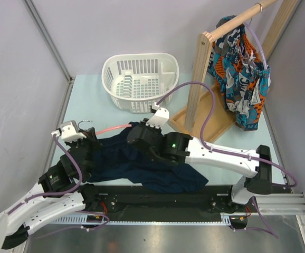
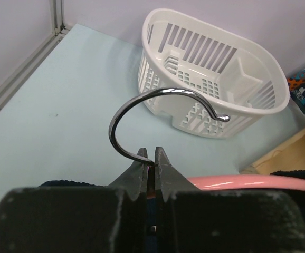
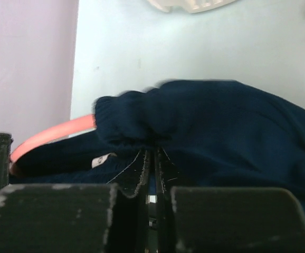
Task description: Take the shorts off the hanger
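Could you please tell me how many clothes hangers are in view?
2: pink hanger held by the left gripper, in the navy garment; lavender hanger on the wooden rack, holding the shorts.

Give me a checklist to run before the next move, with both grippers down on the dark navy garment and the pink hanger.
1. Left gripper shut on pink plastic hanger at its metal hook's base: ok.
2. Right gripper pinching dark navy garment: ok.
3. Navy garment free of pink hanger: not ok, hanger arm runs into fabric.
4. Colourful printed board shorts off thin lavender plastic hanger: not ok, both hang on wooden rack.
5. White slotted plastic basket upright on pale blue table: ok.
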`<control>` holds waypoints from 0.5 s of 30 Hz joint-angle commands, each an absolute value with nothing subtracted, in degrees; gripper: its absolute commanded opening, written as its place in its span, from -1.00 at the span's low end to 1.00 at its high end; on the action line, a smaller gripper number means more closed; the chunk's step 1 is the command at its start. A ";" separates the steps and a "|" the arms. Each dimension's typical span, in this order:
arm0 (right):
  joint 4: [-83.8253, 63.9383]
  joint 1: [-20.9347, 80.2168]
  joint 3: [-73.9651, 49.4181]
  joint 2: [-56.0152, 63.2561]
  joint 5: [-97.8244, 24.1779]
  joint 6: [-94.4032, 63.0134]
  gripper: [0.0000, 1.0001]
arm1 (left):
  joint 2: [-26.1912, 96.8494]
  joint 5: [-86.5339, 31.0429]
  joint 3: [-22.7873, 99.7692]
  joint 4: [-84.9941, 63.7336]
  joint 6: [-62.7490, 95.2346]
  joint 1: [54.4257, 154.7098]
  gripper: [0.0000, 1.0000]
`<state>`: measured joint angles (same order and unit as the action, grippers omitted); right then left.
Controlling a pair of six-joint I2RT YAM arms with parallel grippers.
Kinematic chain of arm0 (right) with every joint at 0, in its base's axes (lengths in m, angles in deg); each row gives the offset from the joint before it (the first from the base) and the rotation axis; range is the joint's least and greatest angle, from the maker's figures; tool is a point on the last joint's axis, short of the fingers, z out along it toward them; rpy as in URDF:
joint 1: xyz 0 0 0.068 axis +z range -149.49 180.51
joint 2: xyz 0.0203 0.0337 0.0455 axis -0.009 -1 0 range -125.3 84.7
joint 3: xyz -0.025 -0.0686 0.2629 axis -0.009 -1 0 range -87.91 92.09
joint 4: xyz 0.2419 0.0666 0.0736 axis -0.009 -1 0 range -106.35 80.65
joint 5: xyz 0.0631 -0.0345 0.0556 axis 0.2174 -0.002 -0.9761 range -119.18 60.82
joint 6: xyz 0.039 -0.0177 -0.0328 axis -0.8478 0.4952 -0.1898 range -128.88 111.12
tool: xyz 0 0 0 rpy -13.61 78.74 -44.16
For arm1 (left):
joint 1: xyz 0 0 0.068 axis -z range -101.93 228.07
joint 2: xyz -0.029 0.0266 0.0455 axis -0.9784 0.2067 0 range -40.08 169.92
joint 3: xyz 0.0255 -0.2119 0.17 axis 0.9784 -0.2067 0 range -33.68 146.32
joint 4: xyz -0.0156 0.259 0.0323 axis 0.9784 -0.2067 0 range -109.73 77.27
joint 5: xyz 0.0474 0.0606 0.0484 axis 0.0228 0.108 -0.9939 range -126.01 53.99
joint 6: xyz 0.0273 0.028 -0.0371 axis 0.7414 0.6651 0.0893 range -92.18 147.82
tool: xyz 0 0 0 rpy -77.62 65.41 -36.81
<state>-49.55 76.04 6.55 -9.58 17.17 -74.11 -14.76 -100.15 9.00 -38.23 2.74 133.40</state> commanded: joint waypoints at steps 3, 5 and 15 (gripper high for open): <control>-54.14 70.30 -1.33 2.43 21.43 -75.93 -1.00 | -17.31 -100.34 7.98 -36.03 0.66 133.26 -0.99; -57.58 70.04 -1.86 5.23 23.19 -76.73 -1.00 | -17.31 -100.25 7.98 -35.50 0.93 133.26 -0.99; -60.51 60.29 -15.30 21.57 16.72 -70.24 -1.00 | -18.28 -92.98 7.19 -30.15 2.16 133.26 -0.99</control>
